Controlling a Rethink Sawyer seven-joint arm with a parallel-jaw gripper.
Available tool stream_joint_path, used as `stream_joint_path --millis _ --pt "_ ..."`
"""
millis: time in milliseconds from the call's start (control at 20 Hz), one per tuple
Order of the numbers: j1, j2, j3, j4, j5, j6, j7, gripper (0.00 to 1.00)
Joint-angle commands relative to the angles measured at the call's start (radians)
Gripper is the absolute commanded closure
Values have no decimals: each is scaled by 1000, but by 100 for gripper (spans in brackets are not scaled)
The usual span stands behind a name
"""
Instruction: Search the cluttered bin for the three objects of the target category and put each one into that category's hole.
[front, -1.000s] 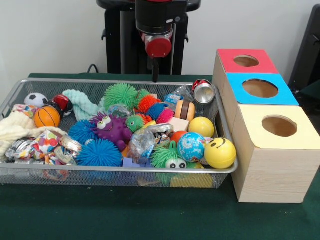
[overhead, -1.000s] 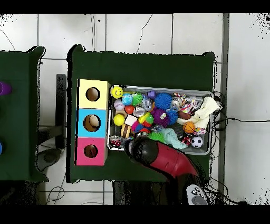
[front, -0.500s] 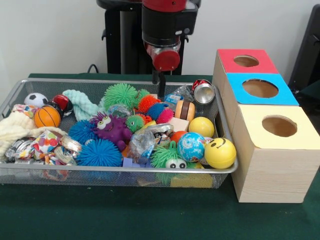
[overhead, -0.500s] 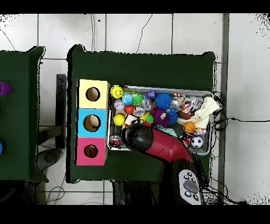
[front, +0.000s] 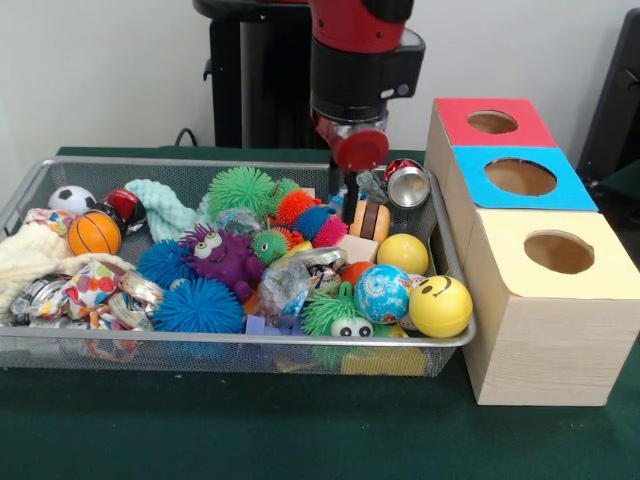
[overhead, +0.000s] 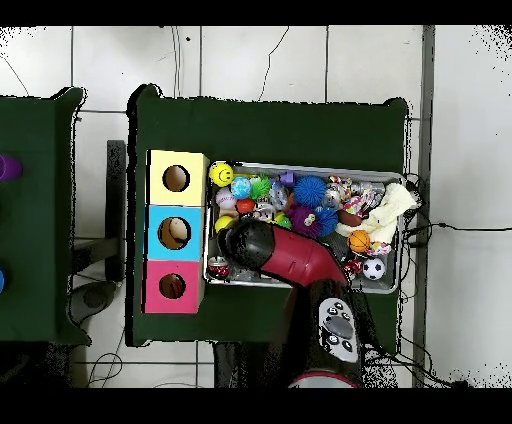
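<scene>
Gripper (front: 350, 190) hangs low over the bin (front: 60, 168), near the yellow ball (front: 403, 253); its fingers are apart. The work looks hardly begun: the toys lie in the bin, and the red hole (front: 492, 122) and yellow hole (front: 558, 252) show nothing. Something pale sits in the blue hole (overhead: 172, 232). From above, the arm (overhead: 290, 258) hides the gripper.

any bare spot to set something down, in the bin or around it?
Not in the wire mesh bin: toys cover it wall to wall, and the red and black arm hangs over its far right corner. Free patches: the green tablecloth strip in front of the bin and three-hole wooden box, and, overhead, the wide cloth band beyond the bin.
</scene>
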Motion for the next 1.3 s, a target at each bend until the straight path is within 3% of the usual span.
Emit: stream_joint_path --millis 50,700,800,1150,1300 --pt "21 124 2 -42 45 -82 168 0" --pt "0 268 34 27 9 -379 137 0" --pt "-20 280 51 33 2 -397 121 0" --pt "21 299 28 25 29 -409 132 0" --pt "-13 322 43 26 0 -460 111 0"
